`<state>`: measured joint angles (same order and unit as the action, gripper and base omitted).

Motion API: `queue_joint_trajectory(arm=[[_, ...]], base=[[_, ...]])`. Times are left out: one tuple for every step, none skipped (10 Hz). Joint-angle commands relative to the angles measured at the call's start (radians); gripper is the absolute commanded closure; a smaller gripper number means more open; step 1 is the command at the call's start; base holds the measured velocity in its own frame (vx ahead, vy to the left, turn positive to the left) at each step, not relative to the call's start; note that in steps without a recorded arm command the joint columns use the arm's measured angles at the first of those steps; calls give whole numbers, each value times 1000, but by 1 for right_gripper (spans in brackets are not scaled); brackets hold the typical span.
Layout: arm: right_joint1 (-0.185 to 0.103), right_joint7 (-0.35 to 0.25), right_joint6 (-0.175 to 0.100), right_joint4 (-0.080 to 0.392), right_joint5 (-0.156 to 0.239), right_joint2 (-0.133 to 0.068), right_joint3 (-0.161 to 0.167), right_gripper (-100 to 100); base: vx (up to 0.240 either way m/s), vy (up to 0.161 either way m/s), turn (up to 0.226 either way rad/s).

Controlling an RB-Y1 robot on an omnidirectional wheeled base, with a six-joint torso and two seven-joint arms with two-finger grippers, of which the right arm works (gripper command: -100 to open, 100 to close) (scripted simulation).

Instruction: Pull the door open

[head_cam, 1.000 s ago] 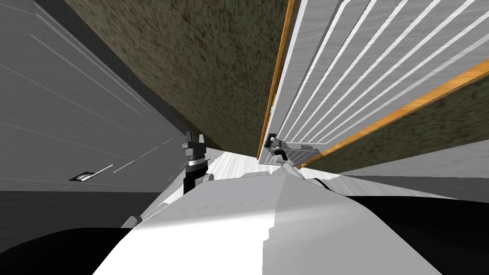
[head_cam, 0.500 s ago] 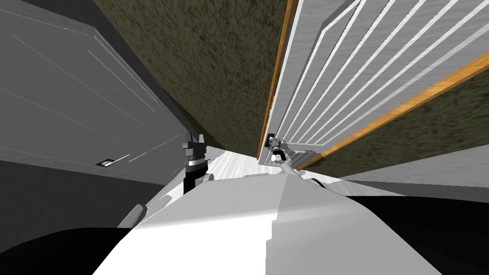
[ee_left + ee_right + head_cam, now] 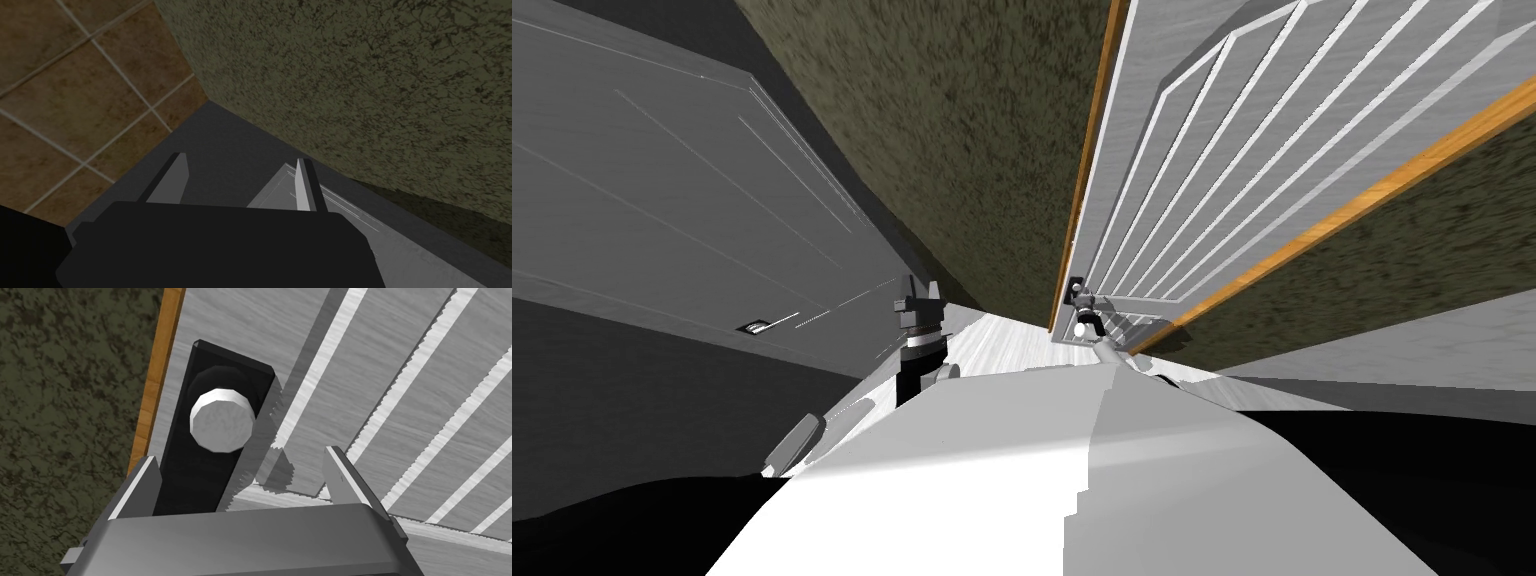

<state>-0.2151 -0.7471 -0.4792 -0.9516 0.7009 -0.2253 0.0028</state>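
Nearly at knob (image 3: 222,420): right pincer (image 3: 239,458) (spread).

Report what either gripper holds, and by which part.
Nothing is held. The right gripper stands open before the round white door knob, not touching it; the left gripper is open and empty.

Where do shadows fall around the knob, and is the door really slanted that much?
Right wrist view: the knob and its black plate cast a jagged-edged shadow on the grey door, on the side toward its white stripes; no glare. Head view: the wide lens splays the door and its orange frame toward the corners, so the slant is the camera's.
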Motion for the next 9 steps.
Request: queue_joint_trajectory(arm=[[1, -34, 15, -23, 34, 21, 1, -100], [2, -56, 20, -32, 54, 32, 5, -100], [3, -77, 25, -41, 72, 43, 8, -100], [3, -96, 29, -49, 90, 53, 11, -100], [4, -115, 33, -57, 106, 62, 13, -100], [4, -144, 40, -69, 132, 77, 18, -100], [5, -155, 42, -74, 142, 83, 19, -100], [3, -143, 40, -69, 133, 78, 18, -100], [15, -177, 38, -65, 142, 43, 10, -100]], base=[[-93, -43, 33], [-82, -39, 27], [-108, -47, 27], [-98, -35, 29], [-85, -25, 21], [-139, -45, 30], [-130, -31, 25], [-49, -8, 3], [126, -6, 183]])
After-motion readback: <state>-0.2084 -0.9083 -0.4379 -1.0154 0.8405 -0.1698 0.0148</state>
